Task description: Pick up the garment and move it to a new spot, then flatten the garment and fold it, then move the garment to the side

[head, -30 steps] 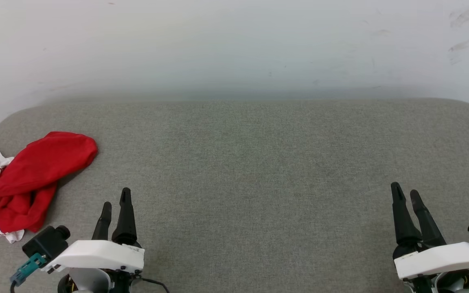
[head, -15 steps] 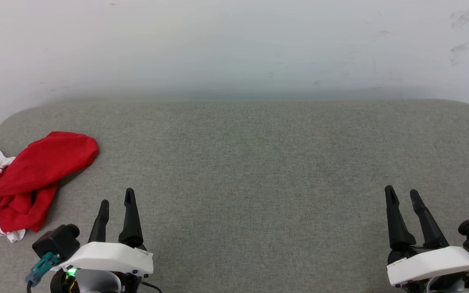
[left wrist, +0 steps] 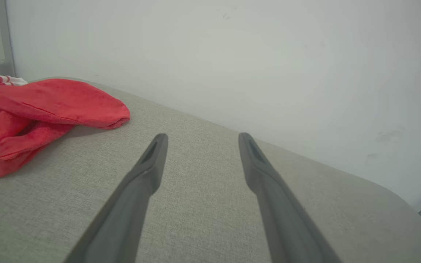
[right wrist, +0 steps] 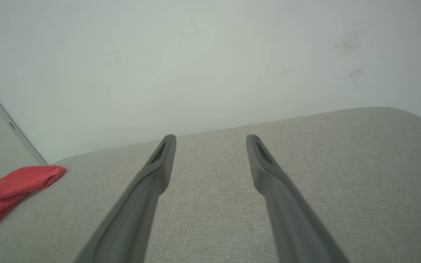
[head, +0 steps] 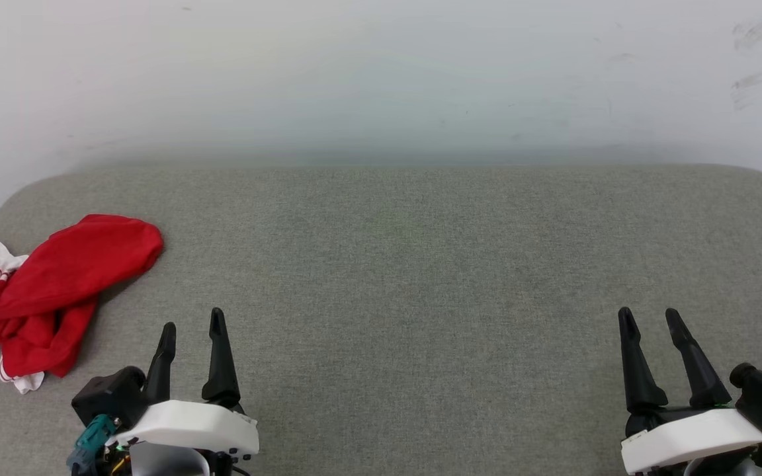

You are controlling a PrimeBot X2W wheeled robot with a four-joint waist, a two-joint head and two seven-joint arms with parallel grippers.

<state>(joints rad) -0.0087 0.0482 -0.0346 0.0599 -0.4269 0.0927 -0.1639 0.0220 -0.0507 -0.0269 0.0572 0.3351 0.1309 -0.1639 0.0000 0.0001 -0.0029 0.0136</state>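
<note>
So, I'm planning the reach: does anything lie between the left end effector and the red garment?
Nothing does. In the head view, bare grey fabric surface is all that separates the left end effector from the garment. The left wrist view agrees.

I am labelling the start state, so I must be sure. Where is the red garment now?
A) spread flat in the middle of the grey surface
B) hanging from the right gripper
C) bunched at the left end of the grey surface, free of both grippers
C: the garment lies crumpled at the left end of the grey surface, apart from the open left gripper and the open right gripper.
</note>
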